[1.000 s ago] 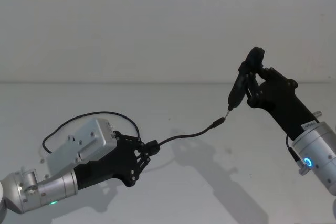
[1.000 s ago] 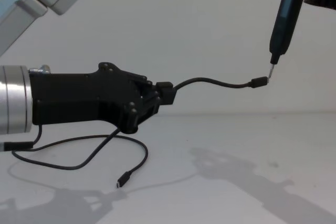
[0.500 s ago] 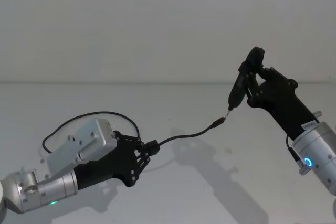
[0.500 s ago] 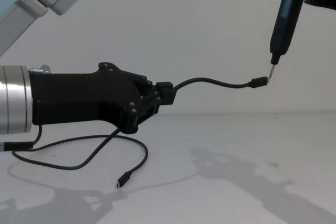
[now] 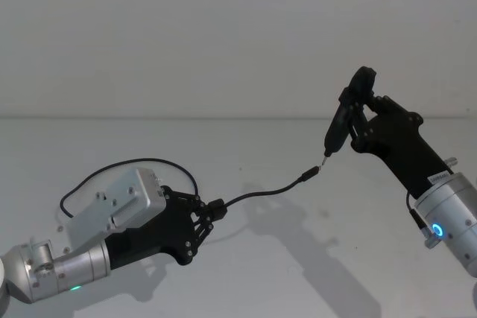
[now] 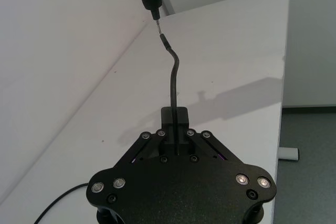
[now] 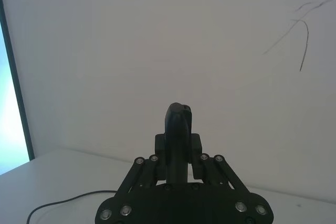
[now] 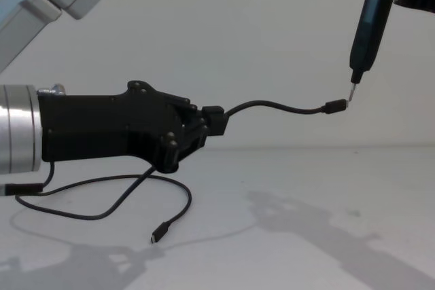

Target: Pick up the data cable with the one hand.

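Note:
My left gripper (image 5: 212, 210) (image 8: 211, 121) (image 6: 174, 116) is shut on the data cable (image 5: 268, 190) (image 8: 272, 106) (image 6: 173, 77), a thin black cord, and holds it above the white table. A short length arcs from the fingers toward the right, ending in a small black plug (image 5: 307, 175) (image 8: 333, 106). That plug touches the metal tip of a slim black stick-like tool (image 5: 341, 126) (image 8: 367, 25) (image 7: 177, 140), on which my right gripper (image 5: 358, 121) is shut. The rest of the cord loops on the table behind the left arm, its other plug (image 8: 158, 234) lying flat.
The white table (image 5: 298, 273) stretches under both arms, with a plain wall behind. In the left wrist view the table's edge (image 6: 286, 51) drops off to a grey floor.

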